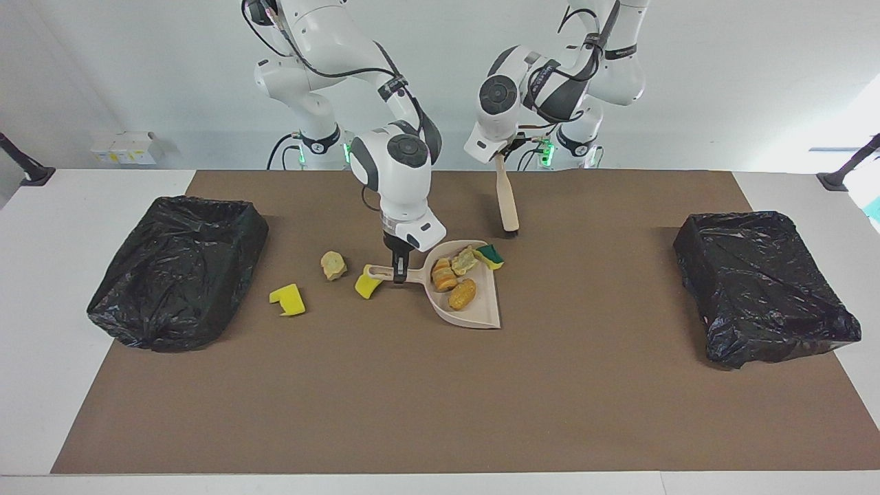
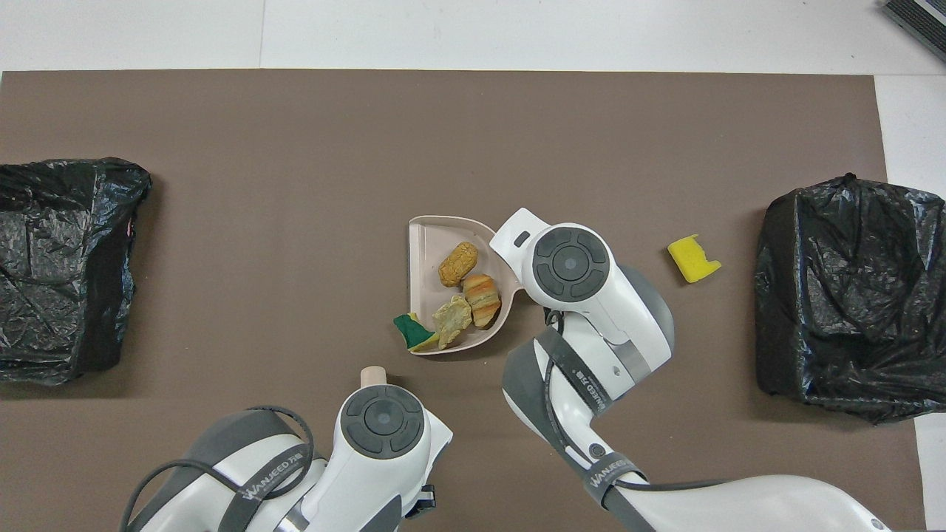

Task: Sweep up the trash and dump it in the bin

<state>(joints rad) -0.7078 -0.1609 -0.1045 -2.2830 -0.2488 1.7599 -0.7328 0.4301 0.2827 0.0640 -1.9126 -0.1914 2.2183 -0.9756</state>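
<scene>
My right gripper (image 1: 399, 271) is shut on the handle of the beige dustpan (image 1: 483, 307), which rests on the mat. In the pan lie three tan bread-like lumps of trash (image 1: 462, 293) (image 2: 457, 264). A green-topped sponge (image 1: 489, 256) (image 2: 411, 328) sits at the pan's rim. My left gripper (image 1: 500, 159) is shut on the beige brush (image 1: 507, 199), which hangs bristles down over the bare mat beside the pan; its tip (image 2: 373, 375) pokes out from under the wrist. Loose trash lies toward the right arm's end: a yellow piece (image 1: 366, 283) by the handle, a tan lump (image 1: 333, 265) and a yellow sponge (image 1: 287, 300) (image 2: 693, 258).
Two bins lined with black bags stand on the brown mat (image 1: 440, 405), one bin (image 1: 179, 268) (image 2: 842, 295) at the right arm's end, the other bin (image 1: 763, 282) (image 2: 66, 266) at the left arm's end. In the overhead view both wrists hide their own fingers.
</scene>
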